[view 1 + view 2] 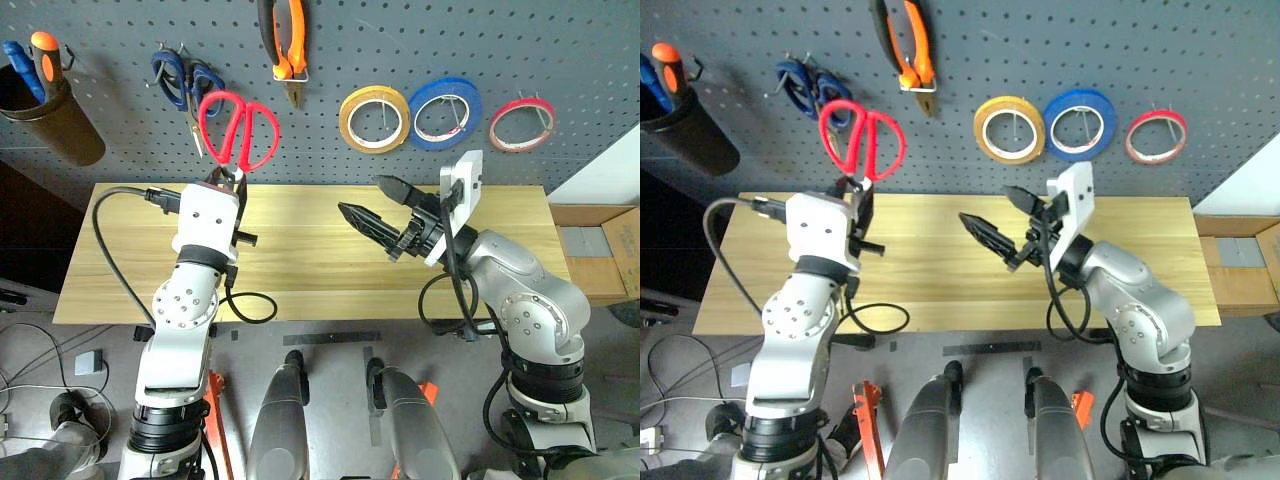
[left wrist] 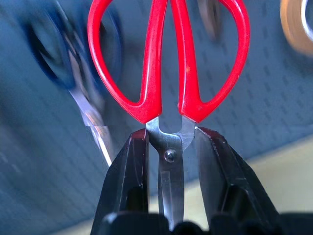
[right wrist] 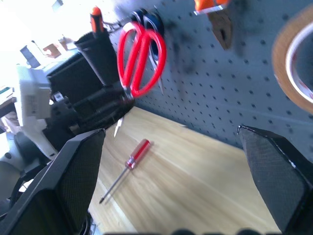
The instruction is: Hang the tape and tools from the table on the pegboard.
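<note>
Currently we're on the scissors step: left gripper (image 2: pixel 171 161) clamps the red-handled scissors (image 1: pixel 238 130) by the pivot, handles up against the pegboard (image 1: pixel 400 40), right gripper (image 1: pixel 382 207) wide open, next loop a handle onto a hook.

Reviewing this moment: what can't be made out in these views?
- Red-handled screwdriver: hidden behind the left arm in the head views.
- Red-handled scissors blade tips: buried inside the left tool, left wrist view.
- Blue-handled scissors: motion-blurred, left wrist view.
- Pliers: handles cut off by the edge, right wrist view.
</note>
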Available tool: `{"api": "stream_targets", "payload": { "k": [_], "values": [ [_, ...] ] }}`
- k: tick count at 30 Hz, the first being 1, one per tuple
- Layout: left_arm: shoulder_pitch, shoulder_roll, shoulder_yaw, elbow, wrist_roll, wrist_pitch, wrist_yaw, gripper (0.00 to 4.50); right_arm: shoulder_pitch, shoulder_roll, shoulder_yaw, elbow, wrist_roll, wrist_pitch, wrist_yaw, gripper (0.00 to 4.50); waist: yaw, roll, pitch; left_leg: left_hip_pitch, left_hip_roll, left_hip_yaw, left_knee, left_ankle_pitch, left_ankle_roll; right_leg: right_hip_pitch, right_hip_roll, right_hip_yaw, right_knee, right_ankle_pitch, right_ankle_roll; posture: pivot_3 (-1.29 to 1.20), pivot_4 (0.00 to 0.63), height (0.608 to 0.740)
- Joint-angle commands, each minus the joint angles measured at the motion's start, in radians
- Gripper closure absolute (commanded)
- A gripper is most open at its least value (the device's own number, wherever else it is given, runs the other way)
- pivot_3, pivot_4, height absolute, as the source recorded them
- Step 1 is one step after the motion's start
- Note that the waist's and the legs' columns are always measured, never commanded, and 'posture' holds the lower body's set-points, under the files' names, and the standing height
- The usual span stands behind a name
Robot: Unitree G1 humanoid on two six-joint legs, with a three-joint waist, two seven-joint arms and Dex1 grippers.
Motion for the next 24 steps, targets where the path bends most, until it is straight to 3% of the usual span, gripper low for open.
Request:
{"api": "stream_targets", "payload": {
  "k": [1, 8, 17, 24],
  "values": [
    [0.014, 0.011, 0.003, -0.045, 0.067, -0.158, 0.049, 3.5, -0.021, -0.002, 0.004, -0.015, 0.007, -0.037, 0.006, 0.0, 0.004, 0.0, 0.0, 0.0, 0.0, 0.0, 0.0, 0.0, 0.0, 0.0, 0.0, 0.0, 0.0, 0.0, 0.0, 0.17, 0.414, 0.74],
    [0.031, 0.004, 0.034, -0.036, 0.12, -0.288, 0.1, 3.5, -0.028, -0.024, 0.019, 0.008, -0.008, -0.057, 0.011, 0.0, 0.021, 0.0, 0.0, 0.0, 0.0, 0.0, 0.0, 0.0, 0.0, 0.0, 0.0, 0.0, -0.001, 0.0, 0.0, 0.16, 0.412, 0.74],
    [-0.027, 0.019, 0.121, 0.059, 0.076, -0.243, 0.09, 3.5, -0.047, -0.027, 0.032, 0.041, -0.011, -0.084, 0.029, 0.0, 0.024, 0.0, 0.0, 0.0, 0.0, 0.0, 0.0, 0.0, 0.0, 0.0, 0.0, -0.001, -0.001, 0.0, 0.0, 0.18, 0.4, 0.74],
    [-0.029, 0.013, 0.121, 0.093, 0.069, -0.256, 0.092, 3.5, -0.059, -0.033, 0.023, 0.04, 0.0, -0.09, 0.028, 0.0, 0.025, 0.0, 0.0, -0.001, 0.0, 0.0, 0.0, 0.0, 0.0, 0.0, 0.0, -0.001, -0.001, 0.0, 0.0, 0.17, 0.402, 0.74]
  ]
}}
